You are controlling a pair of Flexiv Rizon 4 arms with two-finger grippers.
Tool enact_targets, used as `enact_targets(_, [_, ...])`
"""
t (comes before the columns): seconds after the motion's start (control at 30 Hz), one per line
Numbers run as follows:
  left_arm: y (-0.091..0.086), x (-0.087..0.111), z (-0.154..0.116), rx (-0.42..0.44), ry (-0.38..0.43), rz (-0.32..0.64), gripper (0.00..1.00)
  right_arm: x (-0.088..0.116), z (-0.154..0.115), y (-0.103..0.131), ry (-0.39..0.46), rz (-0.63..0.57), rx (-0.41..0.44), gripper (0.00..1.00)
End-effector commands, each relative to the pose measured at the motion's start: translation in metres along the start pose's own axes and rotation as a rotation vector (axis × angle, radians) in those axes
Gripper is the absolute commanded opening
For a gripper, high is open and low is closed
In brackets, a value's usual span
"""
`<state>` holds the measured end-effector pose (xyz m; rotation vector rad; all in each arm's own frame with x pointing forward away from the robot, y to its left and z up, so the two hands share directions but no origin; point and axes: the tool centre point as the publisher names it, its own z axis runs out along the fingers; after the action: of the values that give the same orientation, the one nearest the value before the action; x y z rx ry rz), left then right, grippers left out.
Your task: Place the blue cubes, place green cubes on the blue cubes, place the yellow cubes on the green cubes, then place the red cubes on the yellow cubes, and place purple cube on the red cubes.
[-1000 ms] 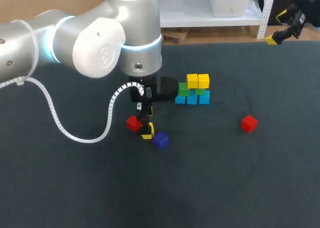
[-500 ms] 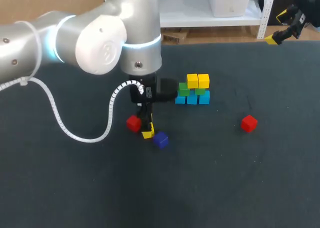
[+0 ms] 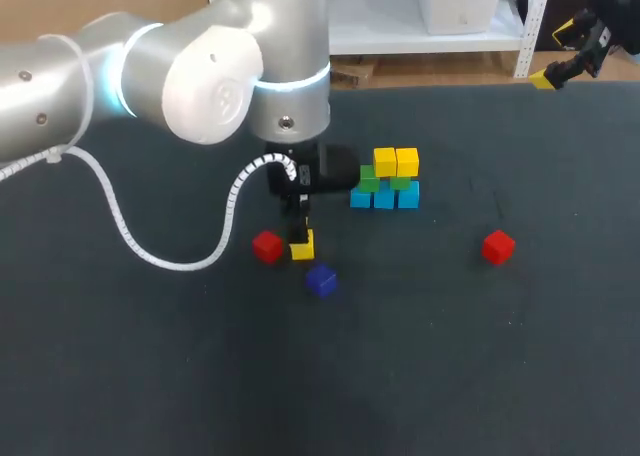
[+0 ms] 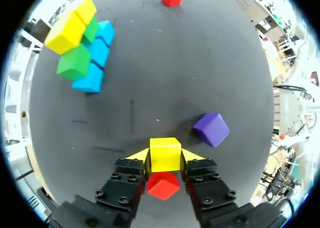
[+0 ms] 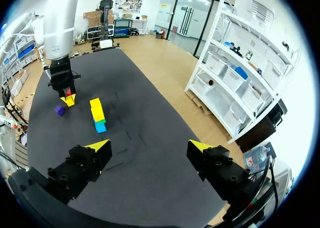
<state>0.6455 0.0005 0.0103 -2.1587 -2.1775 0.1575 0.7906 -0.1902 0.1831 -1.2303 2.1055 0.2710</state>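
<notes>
Note that the left gripper (image 4: 165, 157) has shifted toward the stack (image 3: 385, 181) over the last second. It now pinches the yellow cube (image 3: 302, 246) from two sides, one yellow tip against each flank. The near red cube (image 3: 267, 247) and the purple cube (image 3: 321, 281) lie where they lay a second ago, so treat the pick as clean: nothing was dragged along. In the left wrist view the near red cube shows under the gripper, behind the held cube. This suggests the cube is off the table (image 3: 450, 356); confirm this before you traverse. The stack has a blue row at the base, green cubes on it and two yellow cubes on top. The yellow layer is therefore the step in hand, and both red cubes and the purple cube remain to be placed. The pictures do not settle which seat on the green cubes is free. For room, you have bare table between the gripper and the stack, and the purple cube lies just beside the gripper, off the line to the stack. The black wrist block (image 3: 335, 168) of the left arm appears close to the stack's left side in the head view, so approach from above rather than sideways to avoid nudging the layers. The far red cube (image 3: 497, 246) lies well apart on open table. The right gripper (image 5: 149, 147) hangs spread and empty off the table's far right corner, well apart from the work.
</notes>
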Motion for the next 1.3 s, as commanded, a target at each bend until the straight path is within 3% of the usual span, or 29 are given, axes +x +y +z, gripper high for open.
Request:
enact_targets(0.03, [-0.007,0.010,-0.015,-0.063,-0.003,0.015,0.00,0.001,0.000,-0.001,-0.004,-0.001,-0.003,1.00])
enact_targets(0.2, [0.000,0.013,-0.032,-0.082,0.002,0.078,0.00,0.001,0.000,-0.001,-0.004,-0.001,-0.003,1.00])
enact_targets(0.57, [0.044,0.012,-0.072,-0.134,-0.010,0.045,0.00,0.001,0.000,-0.001,-0.004,-0.001,-0.003,1.00])
enact_targets(0.93, [0.072,-0.021,-0.094,-0.134,0.014,0.101,0.00,0.001,0.000,-0.001,-0.004,-0.001,-0.003,1.00])
enact_targets(1.3, [0.084,-0.057,-0.096,-0.092,0.019,0.182,0.00,0.001,0.000,-0.001,-0.004,-0.001,-0.003,1.00])
